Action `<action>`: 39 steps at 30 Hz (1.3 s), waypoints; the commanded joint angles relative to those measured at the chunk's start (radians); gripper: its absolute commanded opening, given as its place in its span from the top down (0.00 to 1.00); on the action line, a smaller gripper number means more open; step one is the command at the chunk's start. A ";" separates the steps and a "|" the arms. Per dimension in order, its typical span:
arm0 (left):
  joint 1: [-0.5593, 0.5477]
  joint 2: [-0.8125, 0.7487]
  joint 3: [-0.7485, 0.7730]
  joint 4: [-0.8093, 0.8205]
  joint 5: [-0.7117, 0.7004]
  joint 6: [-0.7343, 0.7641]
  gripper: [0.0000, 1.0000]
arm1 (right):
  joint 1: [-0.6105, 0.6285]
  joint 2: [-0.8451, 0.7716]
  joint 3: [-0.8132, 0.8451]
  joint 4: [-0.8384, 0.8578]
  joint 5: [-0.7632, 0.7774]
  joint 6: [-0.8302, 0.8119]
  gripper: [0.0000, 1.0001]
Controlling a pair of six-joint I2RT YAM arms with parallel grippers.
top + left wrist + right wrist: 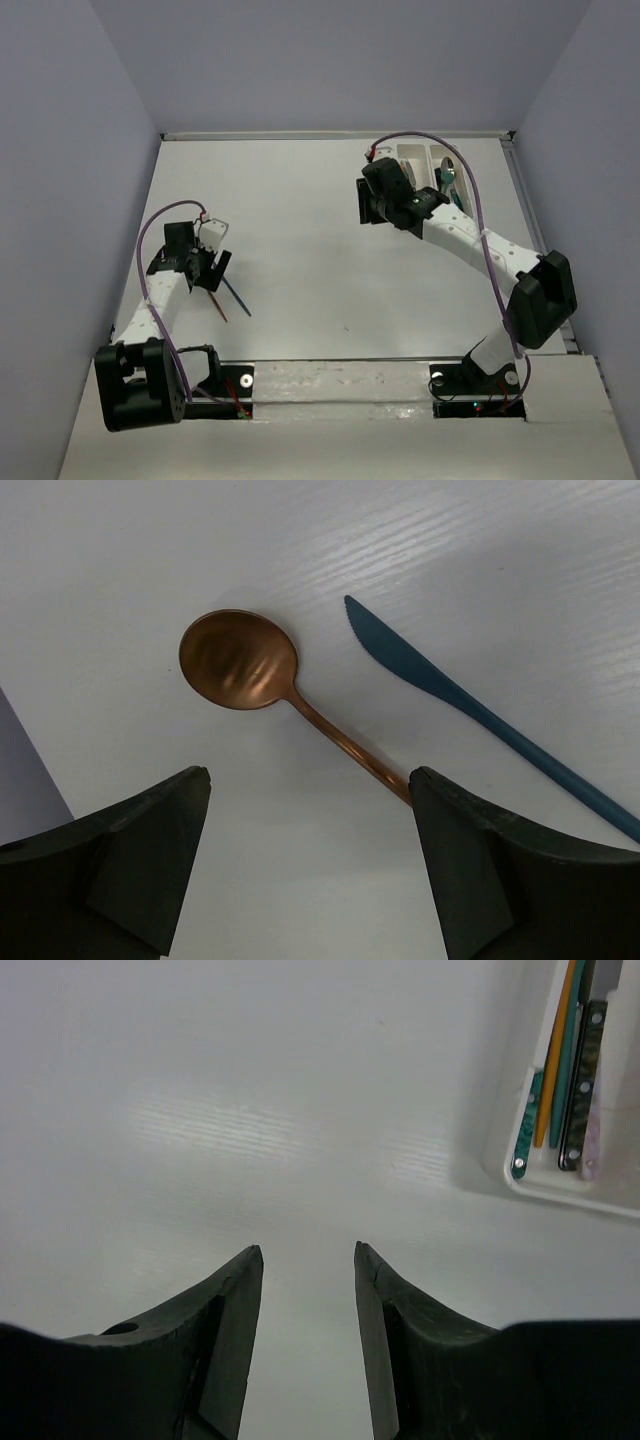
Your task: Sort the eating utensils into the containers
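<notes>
A copper spoon (262, 683) and a blue knife (470, 705) lie side by side on the white table; both show in the top view, the spoon (217, 304) and the knife (238, 296). My left gripper (308, 780) is open just above them, and the spoon's handle runs under its right finger (480, 860). My right gripper (308, 1250) is open and empty over bare table, left of the white trays (520, 1175), which hold several utensils with teal, orange and black handles (560, 1060). In the top view the trays (425, 158) sit at the far right, partly hidden by the right arm.
Grey walls close in the table on three sides. A raised rail runs along the right edge (525, 200). The arm bases stand at the near edge (340, 385).
</notes>
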State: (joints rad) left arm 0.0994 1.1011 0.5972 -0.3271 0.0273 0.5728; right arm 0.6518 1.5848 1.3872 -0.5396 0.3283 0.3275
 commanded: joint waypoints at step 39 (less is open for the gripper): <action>0.358 -0.008 -0.136 -0.073 0.069 0.282 0.09 | 0.008 -0.006 -0.137 0.102 0.003 0.007 0.52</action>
State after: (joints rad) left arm 0.4015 1.0748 0.4858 -0.3622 0.0586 0.7601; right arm 0.6552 1.5959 1.1965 -0.4561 0.3340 0.3439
